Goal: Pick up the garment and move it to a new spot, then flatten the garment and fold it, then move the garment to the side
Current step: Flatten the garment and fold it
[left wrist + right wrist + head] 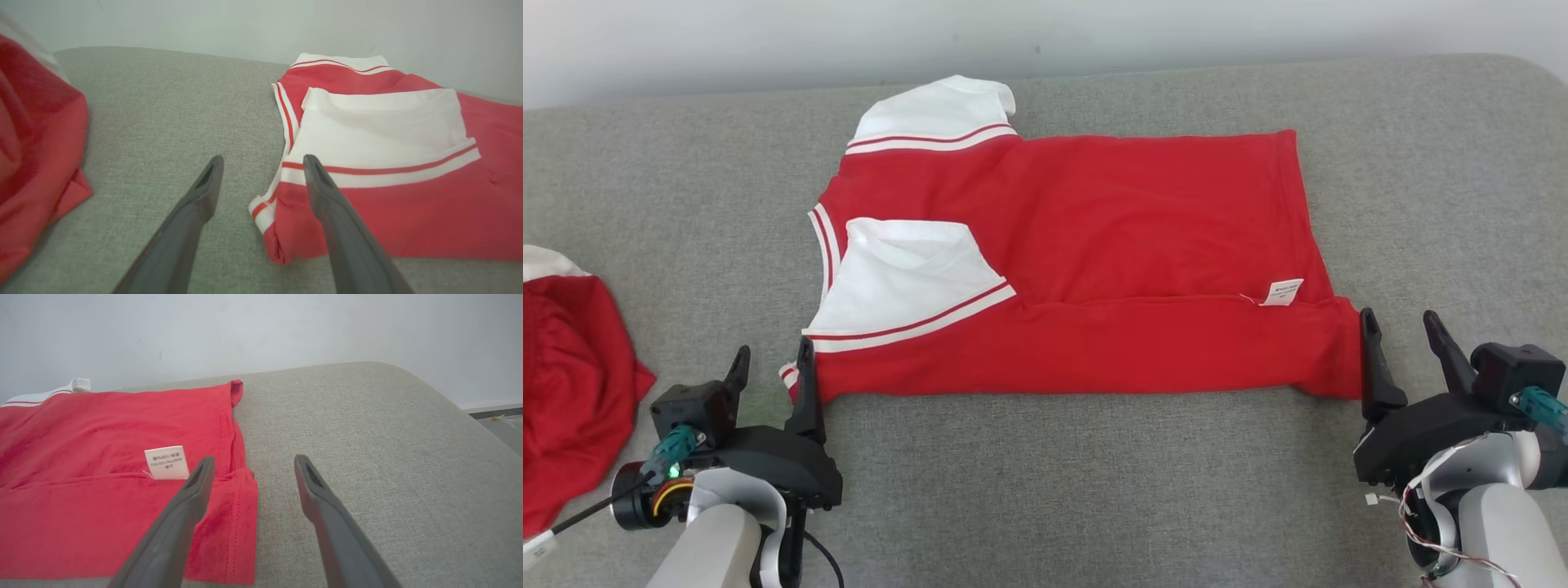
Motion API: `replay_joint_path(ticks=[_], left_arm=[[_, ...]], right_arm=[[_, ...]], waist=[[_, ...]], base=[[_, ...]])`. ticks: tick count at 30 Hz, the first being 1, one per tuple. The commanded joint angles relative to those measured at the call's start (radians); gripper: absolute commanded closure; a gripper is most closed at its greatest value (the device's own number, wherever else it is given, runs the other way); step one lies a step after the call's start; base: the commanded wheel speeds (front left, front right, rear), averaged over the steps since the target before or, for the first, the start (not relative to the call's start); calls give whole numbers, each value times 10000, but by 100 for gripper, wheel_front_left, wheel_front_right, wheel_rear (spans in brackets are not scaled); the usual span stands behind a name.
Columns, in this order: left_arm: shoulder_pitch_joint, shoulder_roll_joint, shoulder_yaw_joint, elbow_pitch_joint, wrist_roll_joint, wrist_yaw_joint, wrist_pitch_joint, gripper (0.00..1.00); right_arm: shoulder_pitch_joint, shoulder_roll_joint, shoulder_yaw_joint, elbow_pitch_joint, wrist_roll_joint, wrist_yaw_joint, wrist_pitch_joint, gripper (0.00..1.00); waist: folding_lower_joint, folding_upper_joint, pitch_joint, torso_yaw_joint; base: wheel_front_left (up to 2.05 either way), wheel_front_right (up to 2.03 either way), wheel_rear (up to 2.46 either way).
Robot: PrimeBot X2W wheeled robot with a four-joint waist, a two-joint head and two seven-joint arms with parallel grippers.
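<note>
The garment [1094,245] is a red shirt with white, red-striped sleeves, lying flat on the grey cushion [1094,474] with its near edge folded up over the body. A white label [1284,291] shows near its right end. My left gripper [774,349] stands open at the garment's near left corner. In the left wrist view that gripper [263,159] has one finger over the red cloth [408,204] and the other over bare cushion. My right gripper [1399,317] is open at the near right corner. In the right wrist view it [254,458] straddles the hem [241,522], holding nothing.
Another red cloth [564,384] lies bunched at the cushion's left edge, close to my left arm. A pale wall [1045,33] runs behind the cushion. The cushion rounds off at the right [470,416], with floor [502,424] beyond it.
</note>
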Motion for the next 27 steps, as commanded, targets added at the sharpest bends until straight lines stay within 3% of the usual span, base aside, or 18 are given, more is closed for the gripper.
replay_joint_path(ticks=[1, 9, 13, 14, 15, 27], left_arm=[[93, 22, -3, -59, -56, 14, 74, 0], [-31, 46, -334, 360, 37, 618, 1443, 0], [-48, 36, -516, 343, 41, 592, 1847, 0], [-46, 47, -555, 327, 38, 595, 1937, 58], [-43, 62, -604, 314, 65, 593, 2008, 100], [316, 83, -723, -6, -5, 699, 2039, 100]], right_arm=[[75, 102, 19, -102, -24, -23, 57, 0], [121, 276, 124, -497, -107, -23, 327, 0], [135, 332, 3, -529, -233, -23, 579, 0], [145, 344, -56, -504, -260, -23, 692, 0], [155, 359, -99, -479, -323, -23, 833, 0], [-246, 571, -140, 294, -820, -23, 2646, 0]], waist=[[1, 0, 28, -29], [1, 0, 142, -228], [1, 0, 169, -272], [1, 0, 172, -279], [1, 0, 172, -282], [1, 0, 272, -92]], base=[[0, 0, 0], [0, 0, 0], [0, 0, 0], [0, 0, 0], [0, 0, 0], [0, 0, 0]])
